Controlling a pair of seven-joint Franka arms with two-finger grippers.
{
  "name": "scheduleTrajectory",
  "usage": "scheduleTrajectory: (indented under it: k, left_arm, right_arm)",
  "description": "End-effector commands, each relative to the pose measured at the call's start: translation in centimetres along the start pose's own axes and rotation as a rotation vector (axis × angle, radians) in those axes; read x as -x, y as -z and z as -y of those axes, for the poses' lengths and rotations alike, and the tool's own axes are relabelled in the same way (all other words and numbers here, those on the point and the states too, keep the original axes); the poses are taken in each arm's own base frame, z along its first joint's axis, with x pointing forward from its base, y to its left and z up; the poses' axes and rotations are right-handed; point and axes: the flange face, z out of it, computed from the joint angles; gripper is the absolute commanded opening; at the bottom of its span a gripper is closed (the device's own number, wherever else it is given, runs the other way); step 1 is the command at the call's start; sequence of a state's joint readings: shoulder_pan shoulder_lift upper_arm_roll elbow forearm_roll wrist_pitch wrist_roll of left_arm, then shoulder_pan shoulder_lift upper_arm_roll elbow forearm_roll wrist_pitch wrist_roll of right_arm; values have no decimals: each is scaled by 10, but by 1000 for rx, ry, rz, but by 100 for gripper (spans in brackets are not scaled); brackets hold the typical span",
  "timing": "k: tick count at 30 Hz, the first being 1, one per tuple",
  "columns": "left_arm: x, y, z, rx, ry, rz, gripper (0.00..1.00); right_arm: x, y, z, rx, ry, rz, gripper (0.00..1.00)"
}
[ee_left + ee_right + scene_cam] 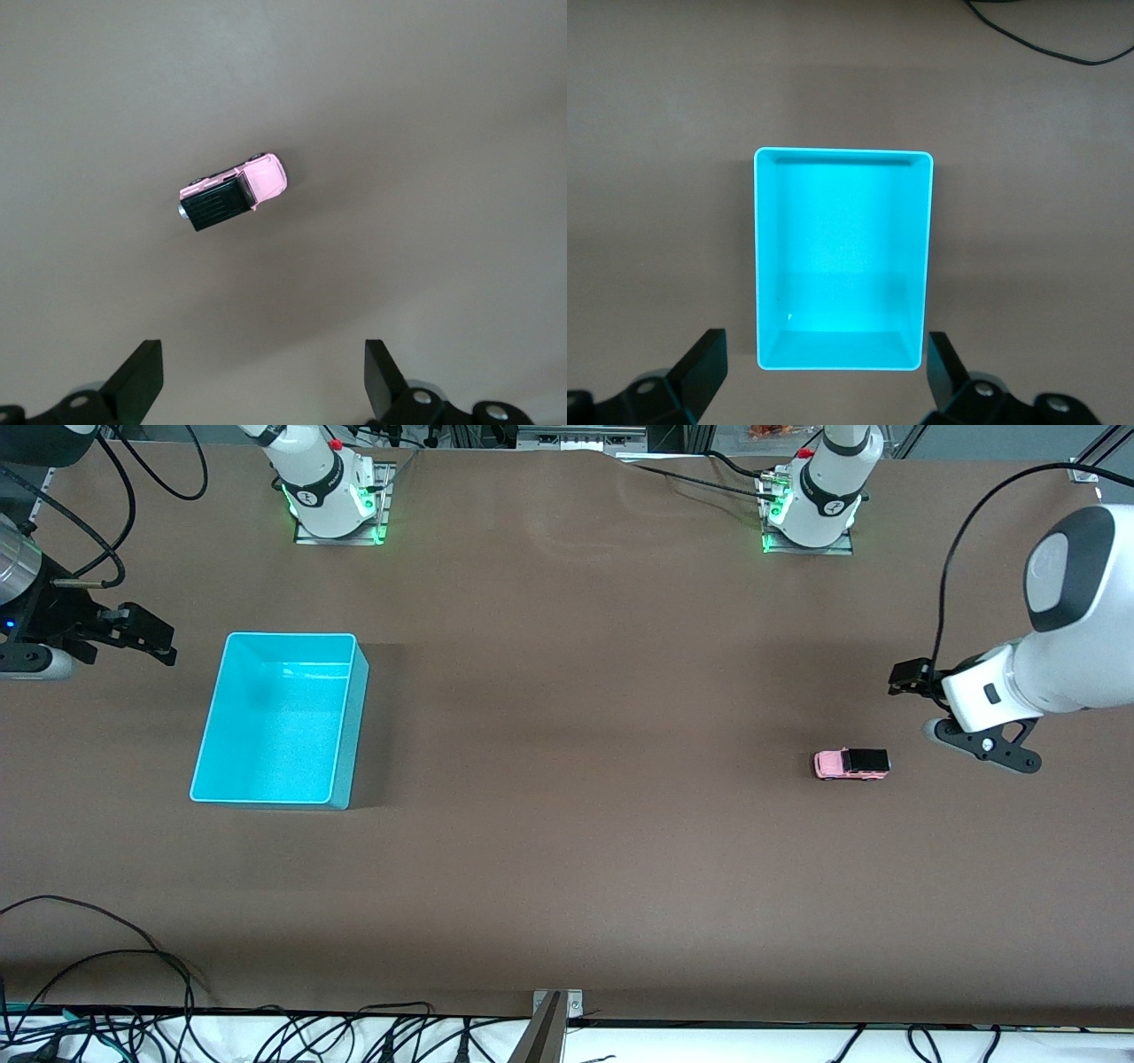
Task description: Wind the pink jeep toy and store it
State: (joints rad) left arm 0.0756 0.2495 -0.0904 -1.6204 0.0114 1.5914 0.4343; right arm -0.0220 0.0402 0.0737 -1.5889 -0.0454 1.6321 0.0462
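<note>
Two grippers hang with jaws spread wide, each holding nothing. The pink jeep toy (pixel 851 763) sits upright on the brown table (pixel 567 850) toward the left arm's end, at about 3 o'clock from the cyan bin (pixel 282 719) and well apart from it. My left gripper (pixel 264 381) hovers near the toy; my right gripper (pixel 826 372) waits by the bin. I judge the step in hand is the reach: I should square the fingers across the toy's narrow body, descend slowly, and leave the wheels free for winding. Bare cloth surrounds the toy; the open stretch toward the bin is unobstructed.
</note>
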Motion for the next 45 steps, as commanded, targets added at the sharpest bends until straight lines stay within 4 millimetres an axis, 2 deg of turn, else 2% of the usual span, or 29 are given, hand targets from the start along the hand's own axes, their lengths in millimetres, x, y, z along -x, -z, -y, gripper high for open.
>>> scheduleTrajectory:
  k: [1,3,6,9,10,18,25,32,38,45]
  left_arm:
    - [-10,-15,27,18,-227,-14,100]
    - [-11,-16,31,11,-285,-30,100]
    - [-14,-33,42,20,-364,-19,100]
    - [-17,-41,45,18,-469,-16,100]
    - [-28,-64,48,32,-594,-4,100]
    - [-42,-102,57,37,-782,-8,100]
    - [-39,-146,55,16,-866,-27,100]
    - [-39,-192,44,-53,-947,-78,100]
    - [-41,-207,41,-92,-1035,-99,100]
    - [-33,-235,34,-109,-1087,-105,100]
  right_arm:
    - [2,5,-1,-14,-8,2,100]
    - [2,5,-1,-14,-8,2,100]
    - [2,5,-1,-14,-8,2,100]
    - [2,5,-1,-14,-8,2,100]
    - [2,5,-1,-14,-8,2,100]
    - [2,5,-1,-14,-8,2,100]
    - [2,5,-1,-14,-8,2,100]
    - [2,5,-1,-14,-8,2,100]
    - [2,5,-1,-14,-8,2,100]
    - [2,5,-1,-14,-8,2,100]
